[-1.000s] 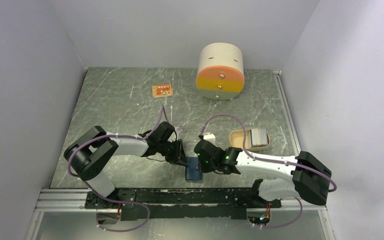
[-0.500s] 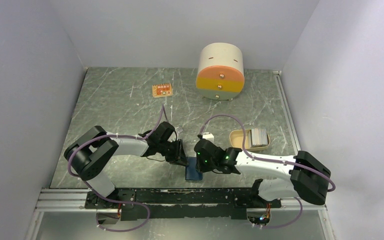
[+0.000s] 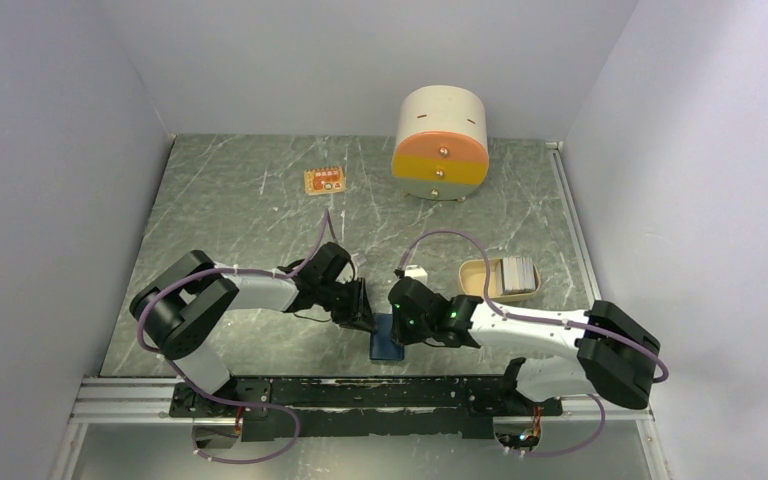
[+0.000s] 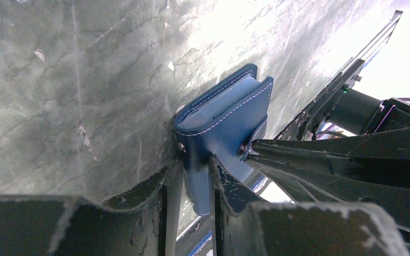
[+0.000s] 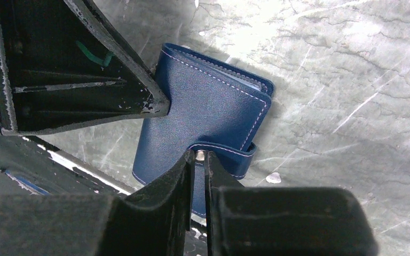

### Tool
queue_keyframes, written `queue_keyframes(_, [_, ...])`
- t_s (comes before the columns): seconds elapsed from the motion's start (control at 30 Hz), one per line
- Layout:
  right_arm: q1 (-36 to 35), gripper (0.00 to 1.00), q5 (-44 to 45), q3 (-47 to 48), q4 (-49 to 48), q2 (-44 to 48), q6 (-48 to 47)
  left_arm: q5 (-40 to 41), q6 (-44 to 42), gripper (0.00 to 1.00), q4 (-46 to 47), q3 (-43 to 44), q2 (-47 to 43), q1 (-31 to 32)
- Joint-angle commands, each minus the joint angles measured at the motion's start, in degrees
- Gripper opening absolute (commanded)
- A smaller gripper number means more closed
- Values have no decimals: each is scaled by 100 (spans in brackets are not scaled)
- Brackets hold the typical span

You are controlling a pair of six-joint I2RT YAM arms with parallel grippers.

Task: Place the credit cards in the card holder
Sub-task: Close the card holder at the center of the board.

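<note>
Leather, navy with pale stitching along its edges, makes up the holder (image 5: 208, 101). It is one small folding case, lighter blue inside, sitting at the middle of the tabletop's (image 3: 230, 220) near edge, between the two claws. The tabletop is a dark grey-green, stone-look sheet with pale veins and scuffs.

The left claw (image 4: 195, 162) has its two black, rough-edged fingers closed on the folded left edge of the holder. The right claw (image 5: 198, 154) pinches the end of the strap (image 5: 232, 152) right at the snap, its fingers almost touching. What sits in the holder's pockets is hard to make out; only a thin pale layer shows at its open edge.

The cards (image 3: 505, 276) lie well apart from the holder, near the right edge. They show as a beige shape with rounded corners and a grey, ribbed-looking stack on its right part. Their number cannot be counted from above.

Near the far edge stands one drawer unit (image 3: 440, 140), a cream drum with orange and yellow front bands and small knobs. Left of it, toward the far-left corner, lies one flat orange tag (image 3: 326, 181) with red marks too small to read. In the top view both arms hide much of the holder.
</note>
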State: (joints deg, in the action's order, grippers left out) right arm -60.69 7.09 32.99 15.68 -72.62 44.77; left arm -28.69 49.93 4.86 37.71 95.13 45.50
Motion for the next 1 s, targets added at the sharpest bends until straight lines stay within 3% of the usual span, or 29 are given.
queue_keyframes(0.0, [36, 14, 8, 49, 203, -420, -27, -23, -30, 29, 83, 96, 168, 102])
queue_keyframes(0.6, [61, 15, 263, 773, 1224, -1433, -253, 130, 24, 28, -75, 64, -94, 2])
queue_keyframes(0.7, [57, 22, 573, 1272, 1592, -1270, -414, 237, 27, 29, -274, 65, -575, -258])
queue_keyframes(0.8, [63, 27, 927, 1860, 1874, -778, -558, 742, -191, 36, -959, 295, -1300, -447])
queue_keyframes(0.97, [91, 44, 1349, 2328, 1949, 277, -685, 2096, -612, 49, -2809, 1566, -2339, -493])
